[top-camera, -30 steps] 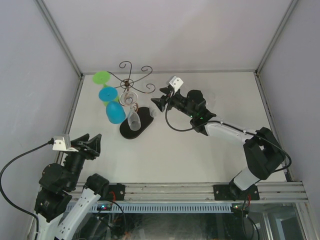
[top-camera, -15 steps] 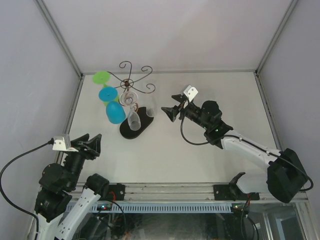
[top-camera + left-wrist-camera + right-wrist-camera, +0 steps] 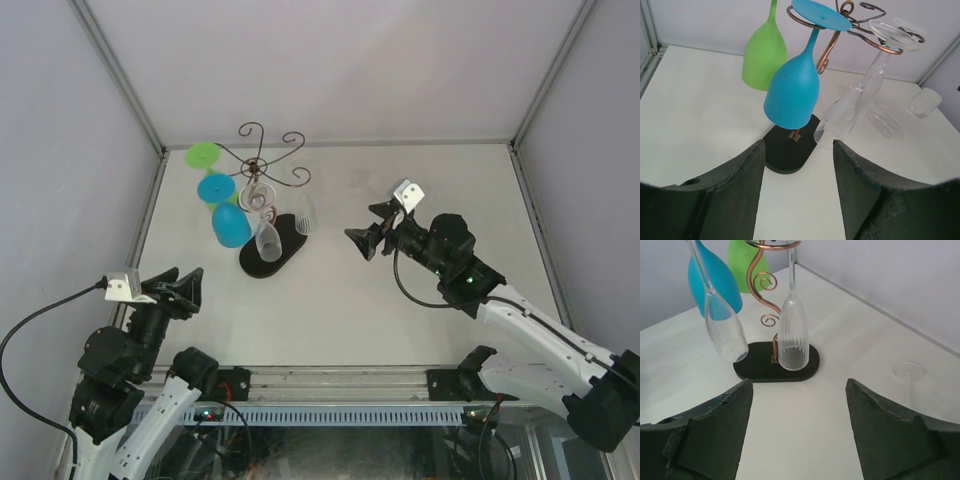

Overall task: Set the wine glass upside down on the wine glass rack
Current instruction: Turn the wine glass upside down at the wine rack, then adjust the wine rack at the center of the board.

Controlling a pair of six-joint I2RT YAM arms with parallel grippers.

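The wine glass rack (image 3: 283, 256) stands at the table's back left on its black oval base (image 3: 760, 374). Hanging upside down from its scroll arms are a green glass (image 3: 764, 55), a blue glass (image 3: 792, 90), a plain clear glass (image 3: 725, 332) and a ribbed clear wine glass (image 3: 791, 335), seen from above (image 3: 303, 222) at the rack's right side. My right gripper (image 3: 364, 241) is open and empty, a short way right of the rack and facing it. My left gripper (image 3: 190, 284) is open near the front left, aimed at the rack, with nothing between its fingers.
Another clear glass (image 3: 907, 371) stands on the table right of the rack, foot up, its bowl hidden behind my right finger. The left wrist view shows it (image 3: 923, 102) too. White walls close the table at the back and sides.
My right gripper has pulled back from the ribbed glass on the rack, moving right and toward the front, with its jaws spreading wider. The left arm has not moved.
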